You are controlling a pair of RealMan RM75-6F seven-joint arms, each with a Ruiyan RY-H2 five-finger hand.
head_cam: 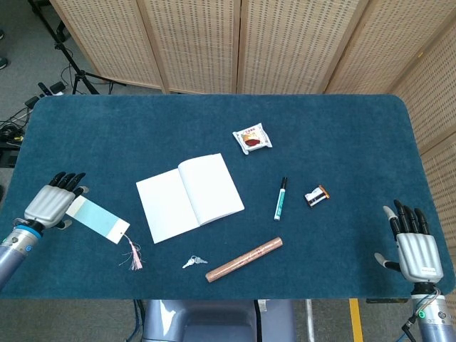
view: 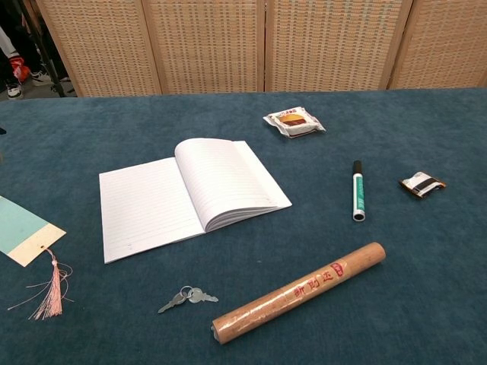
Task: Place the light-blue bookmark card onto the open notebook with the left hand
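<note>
Two hands show in the head view, one at each lower side of the frame. The left hand sits at the lower left, over the left end of the light-blue bookmark card; its dark fingertips are spread and point toward the top of the frame, and it holds nothing that can be seen. Whether it touches the card cannot be told. The right hand rests at the lower right with its fingers apart and nothing in them, well away from every object.

The card lies flat on the blue desk, left of the open notebook and apart from it. A cream end with a pink tassel points toward the lower middle of the frame. In the chest view the card shows at the left edge, cut off by the frame, with the tassel trailing below it.

The notebook sits open near the middle of the desk, its pages blank or faintly lined. Below it lie a small set of keys and a brown paper-wrapped roll. To the right of the notebook is a green marker with a black cap, and further right a small black-and-white packet. A wrapped snack lies above the notebook.
</note>
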